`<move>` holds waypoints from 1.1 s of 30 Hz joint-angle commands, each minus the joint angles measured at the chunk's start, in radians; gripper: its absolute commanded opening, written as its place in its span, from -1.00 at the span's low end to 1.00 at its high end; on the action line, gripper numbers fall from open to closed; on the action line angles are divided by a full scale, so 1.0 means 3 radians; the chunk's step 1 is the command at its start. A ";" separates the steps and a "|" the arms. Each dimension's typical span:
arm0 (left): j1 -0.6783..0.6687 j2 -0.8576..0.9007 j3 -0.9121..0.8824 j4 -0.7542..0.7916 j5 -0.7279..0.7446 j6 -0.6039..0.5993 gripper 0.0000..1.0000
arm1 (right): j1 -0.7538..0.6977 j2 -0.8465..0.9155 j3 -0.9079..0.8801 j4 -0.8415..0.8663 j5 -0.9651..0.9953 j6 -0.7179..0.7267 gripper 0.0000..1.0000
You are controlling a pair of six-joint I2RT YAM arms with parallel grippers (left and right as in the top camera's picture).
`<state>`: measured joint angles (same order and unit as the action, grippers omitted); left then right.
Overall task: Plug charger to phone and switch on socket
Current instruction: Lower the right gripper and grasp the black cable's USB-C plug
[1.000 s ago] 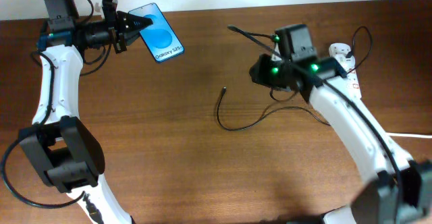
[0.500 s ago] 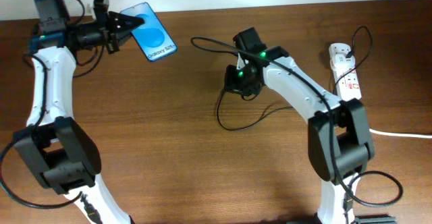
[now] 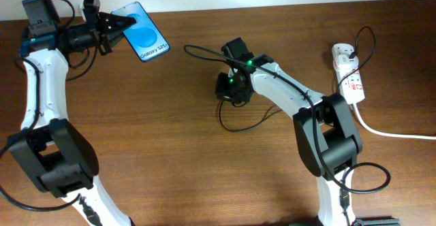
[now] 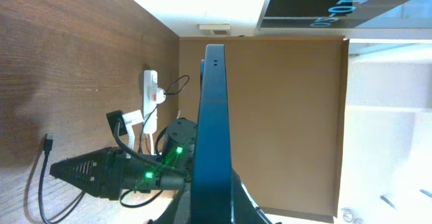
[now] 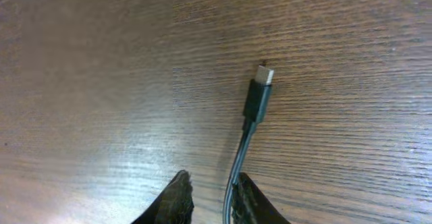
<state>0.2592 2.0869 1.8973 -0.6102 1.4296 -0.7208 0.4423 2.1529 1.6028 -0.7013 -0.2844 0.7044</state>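
The phone, blue-screened with "Galaxy" text, is held off the table at the far left with my left gripper shut on its one end. In the left wrist view the phone shows edge-on. The charger is a thin black cable lying looped on the table. Its plug tip rests on the wood. My right gripper is low over the table and open narrowly, the cable running between its fingers and against the right one. The white socket lies at the far right.
A thick white cord leaves the socket toward the right edge. A black cable loops above the socket. The wall runs along the table's far edge, just behind the phone. My right arm stretches across the table's middle.
My right arm swung left and came down over the charger's free end, its jaws narrowing around the cable. The left gripper carried the phone a little left.
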 commanded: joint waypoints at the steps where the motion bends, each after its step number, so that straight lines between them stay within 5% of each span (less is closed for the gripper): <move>1: 0.0006 -0.0088 0.0050 0.0008 0.0163 0.0065 -1.00 | 0.0011 0.0046 0.0064 0.0009 0.0161 0.0126 -0.58; 33: 0.0006 -0.0088 0.0050 0.0009 0.0161 0.0065 -1.00 | 0.0056 0.0270 0.0062 0.0170 0.0374 0.0215 -0.61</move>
<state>0.2592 2.0869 1.8973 -0.6098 1.4303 -0.7208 0.4442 2.2097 1.6047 -0.6491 -0.1810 0.7609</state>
